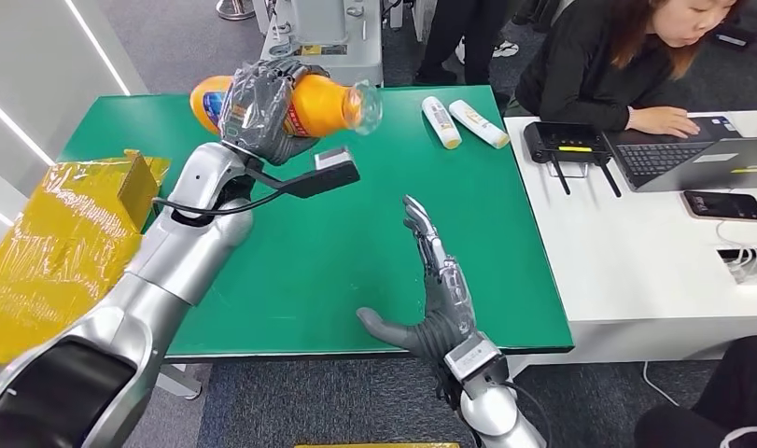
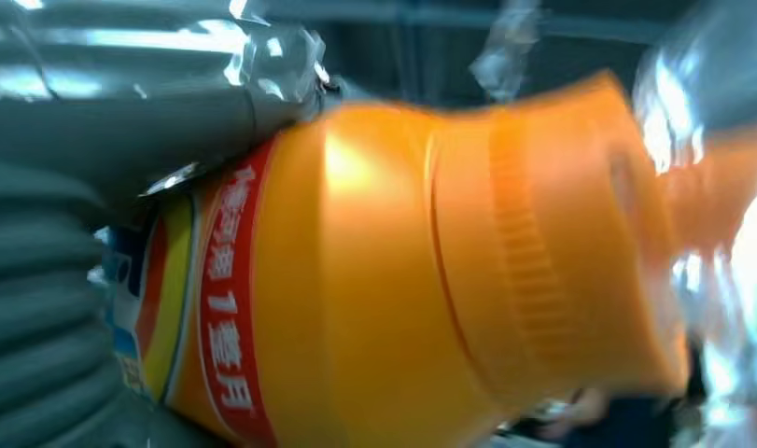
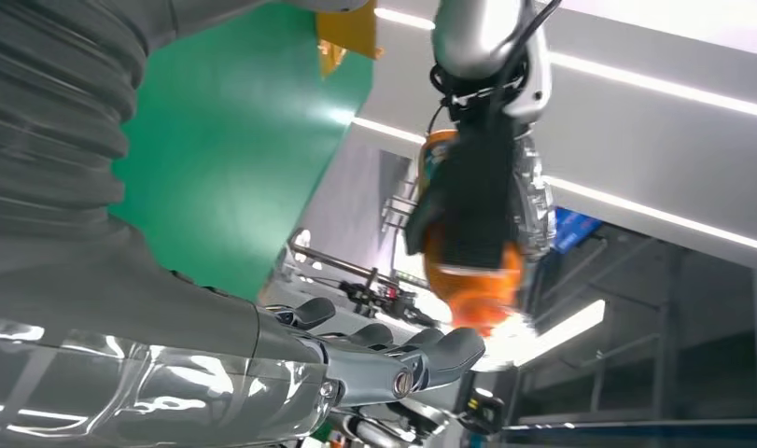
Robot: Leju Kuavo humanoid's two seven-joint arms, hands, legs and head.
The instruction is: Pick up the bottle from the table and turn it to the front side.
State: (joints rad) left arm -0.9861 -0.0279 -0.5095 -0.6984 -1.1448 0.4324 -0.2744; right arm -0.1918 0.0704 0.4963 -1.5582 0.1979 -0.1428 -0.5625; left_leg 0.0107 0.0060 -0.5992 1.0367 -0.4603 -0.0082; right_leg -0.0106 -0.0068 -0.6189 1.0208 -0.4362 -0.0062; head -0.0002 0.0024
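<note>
**Orange bottle held lying sideways above the green desk**

Silver and smooth, our left arm rises in the head view to the left hand (image 1: pixel 262 107), its dark fingers clamped on the glossy orange bottle (image 1: pixel 323 101), held sideways well above the matte green desk (image 1: pixel 356 252). Our right hand (image 1: pixel 435 289) is flat, fingers straight and apart, holding nothing.

At the left wrist, the bottle's ridged shoulder and red-banded label (image 2: pixel 230 308) sit beside the ribbed grey cover.

From the right wrist, the bottle (image 3: pixel 472 280) sits in the dark hand.

An orange bottle (image 1: pixel 318 101) with a red-banded label lies sideways above the green table's (image 1: pixel 356 252) far edge, clear cap end pointing right.
</note>
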